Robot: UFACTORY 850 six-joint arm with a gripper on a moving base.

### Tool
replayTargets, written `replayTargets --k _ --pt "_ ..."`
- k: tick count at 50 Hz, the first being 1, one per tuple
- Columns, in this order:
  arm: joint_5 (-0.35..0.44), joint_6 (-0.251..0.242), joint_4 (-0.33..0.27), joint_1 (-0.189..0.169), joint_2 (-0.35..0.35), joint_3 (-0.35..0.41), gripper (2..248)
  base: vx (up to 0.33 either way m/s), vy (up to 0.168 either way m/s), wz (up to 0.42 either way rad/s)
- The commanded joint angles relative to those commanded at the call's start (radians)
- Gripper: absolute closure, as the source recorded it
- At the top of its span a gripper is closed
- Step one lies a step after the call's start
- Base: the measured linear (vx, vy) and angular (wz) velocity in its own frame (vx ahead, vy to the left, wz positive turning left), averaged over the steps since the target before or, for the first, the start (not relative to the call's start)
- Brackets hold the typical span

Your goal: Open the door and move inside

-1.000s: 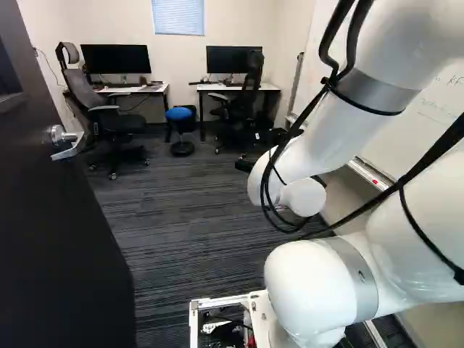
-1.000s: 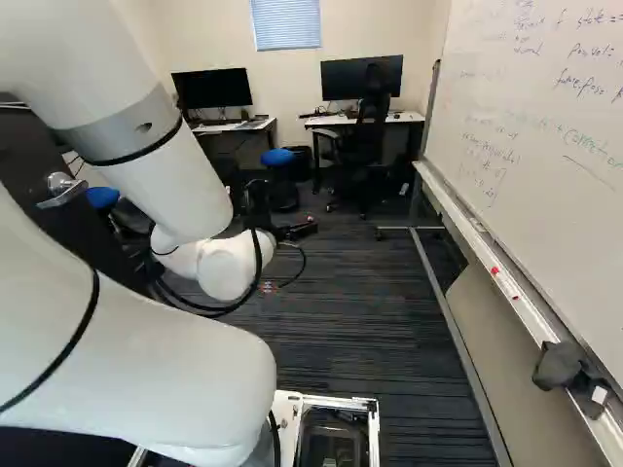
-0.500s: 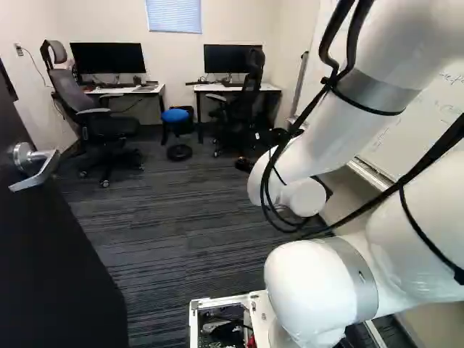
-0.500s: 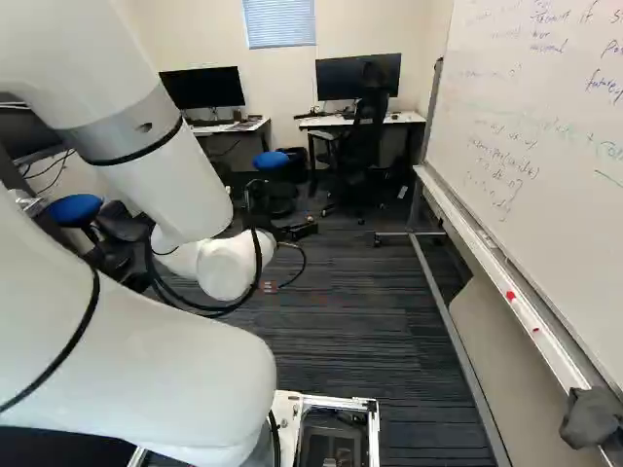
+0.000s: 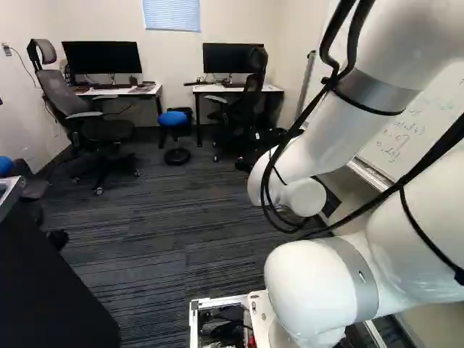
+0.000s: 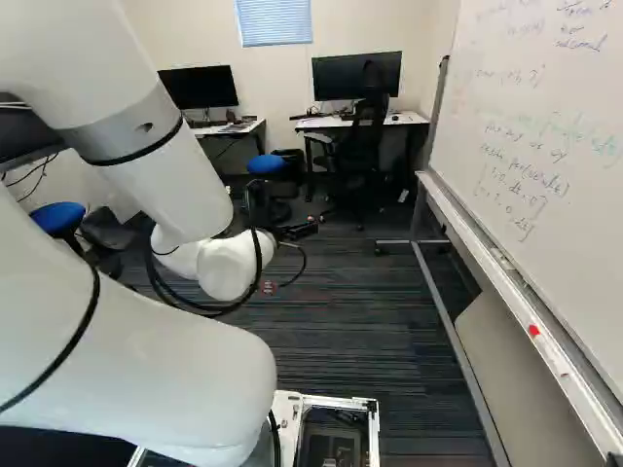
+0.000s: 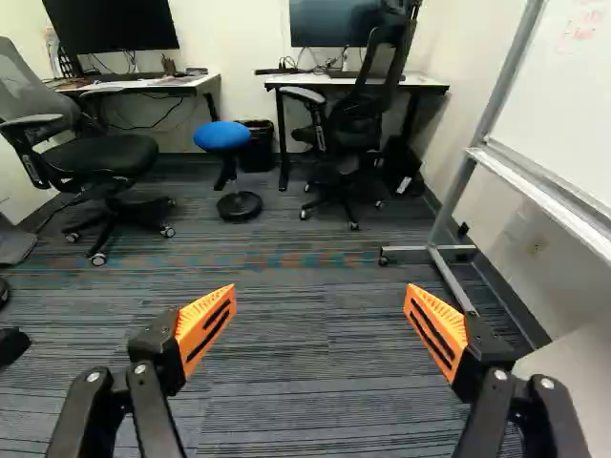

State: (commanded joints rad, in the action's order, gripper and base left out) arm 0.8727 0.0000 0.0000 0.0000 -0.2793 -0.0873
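Carpet (image 6: pixel 360 331) between door edge (image 5: pixel 61 279) and whiteboard (image 6: pixel 535 136); end effector (image 6: pixel 296 231) spread wide.

A white, cable-wrapped arm (image 5: pixel 315 152) with an orange-padded black gripper (image 6: pixel 295 232).
The smooth, rounded tubes are ringed with grey bands (image 5: pixel 372 88), a small dark fitting being set in the lower one; thick black cables (image 5: pixel 428 161) are looped along them and strapped down with thin black ties (image 5: pixel 428 239). The black fingers (image 7: pixel 155 351) are studded with silvery screws (image 7: pixel 140 368) and tipped with wedge-shaped orange pads (image 7: pixel 198 310), ribbed and dark-slotted. The base is edged by a white frame (image 5: pixel 210 301).
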Motion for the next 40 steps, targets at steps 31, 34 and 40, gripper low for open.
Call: replayTargets --k 31,34,40 --pt "0.0 0.0 0.0 0.0 0.0 0.0 3 0.201 0.056 0.247" --pt "0.0 0.0 0.0 0.0 0.0 0.0 3 0.2 0.059 0.257" --pt "0.0 0.0 0.0 0.0 0.0 0.0 3 0.198 0.057 0.256"
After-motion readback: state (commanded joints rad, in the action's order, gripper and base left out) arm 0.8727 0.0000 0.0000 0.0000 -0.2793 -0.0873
